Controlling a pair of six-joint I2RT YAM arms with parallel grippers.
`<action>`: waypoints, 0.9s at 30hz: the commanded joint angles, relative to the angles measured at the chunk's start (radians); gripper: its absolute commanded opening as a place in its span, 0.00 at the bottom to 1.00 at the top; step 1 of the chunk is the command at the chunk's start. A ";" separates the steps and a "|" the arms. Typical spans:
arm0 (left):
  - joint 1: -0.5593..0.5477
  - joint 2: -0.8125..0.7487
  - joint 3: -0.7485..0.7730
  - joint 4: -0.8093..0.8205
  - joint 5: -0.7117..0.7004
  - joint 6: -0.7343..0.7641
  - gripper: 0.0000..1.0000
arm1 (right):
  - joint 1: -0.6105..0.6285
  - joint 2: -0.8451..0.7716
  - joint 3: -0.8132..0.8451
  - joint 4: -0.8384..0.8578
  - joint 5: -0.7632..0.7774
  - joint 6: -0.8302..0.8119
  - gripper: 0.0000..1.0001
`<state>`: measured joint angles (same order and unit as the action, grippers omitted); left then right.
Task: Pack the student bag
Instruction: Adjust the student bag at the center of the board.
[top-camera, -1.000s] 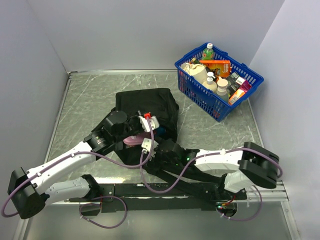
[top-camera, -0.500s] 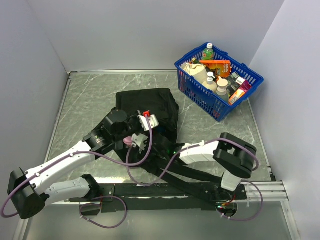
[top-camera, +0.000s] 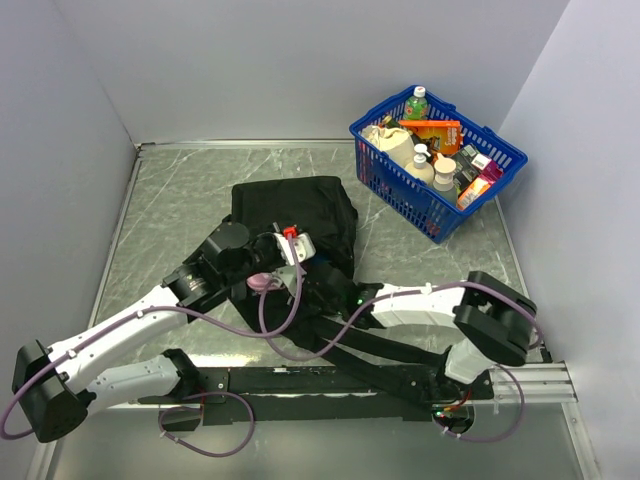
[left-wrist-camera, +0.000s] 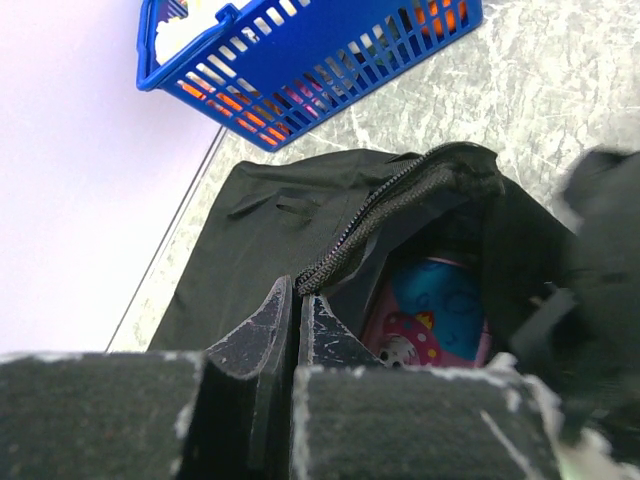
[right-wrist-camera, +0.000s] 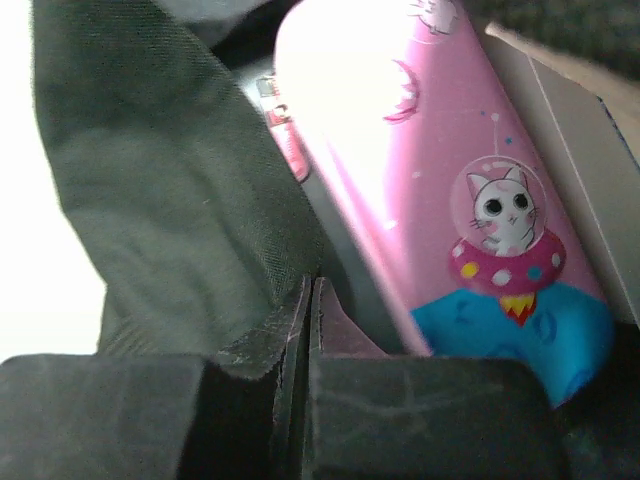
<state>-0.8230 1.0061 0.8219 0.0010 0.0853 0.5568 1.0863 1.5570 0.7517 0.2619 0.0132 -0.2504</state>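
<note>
The student bag (top-camera: 295, 210) is a black fabric backpack lying in the middle of the table. My left gripper (left-wrist-camera: 297, 288) is shut on the zipper edge (left-wrist-camera: 400, 205) of its mouth and holds the opening up. Inside lies a pink and blue pencil case (left-wrist-camera: 435, 315) with a cartoon cat on it. My right gripper (right-wrist-camera: 311, 285) is shut at the mouth of the bag, its tips against a fold of black fabric (right-wrist-camera: 160, 180), with the pencil case (right-wrist-camera: 420, 170) just to the right. I cannot tell whether any fabric is pinched between them. From above, both grippers (top-camera: 290, 250) (top-camera: 322, 290) meet at the bag's near edge.
A blue mesh basket (top-camera: 378, 165) filled with bottles and packets stands at the back right, also in the left wrist view as the basket (left-wrist-camera: 300, 50). A pale flat box edge (right-wrist-camera: 580, 170) lies beside the pencil case. Grey walls close in three sides.
My right arm has pushed forward to the bag's mouth, its elbow swinging left and back, and its jaws have closed. My left gripper still holds the zipper edge, shifted slightly.
</note>
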 joint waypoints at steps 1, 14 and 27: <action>-0.001 -0.049 -0.003 0.129 0.022 0.034 0.01 | 0.053 -0.112 -0.038 0.000 0.086 0.040 0.00; -0.001 -0.089 -0.096 0.188 0.059 0.042 0.01 | 0.389 -0.253 -0.058 -0.124 0.435 0.249 0.00; -0.001 -0.132 -0.191 0.102 0.212 0.097 0.09 | 0.521 -0.325 -0.045 -0.294 0.516 0.503 0.42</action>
<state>-0.8219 0.9024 0.6403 0.1150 0.2035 0.6186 1.5864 1.3205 0.6861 0.0135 0.5320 0.1413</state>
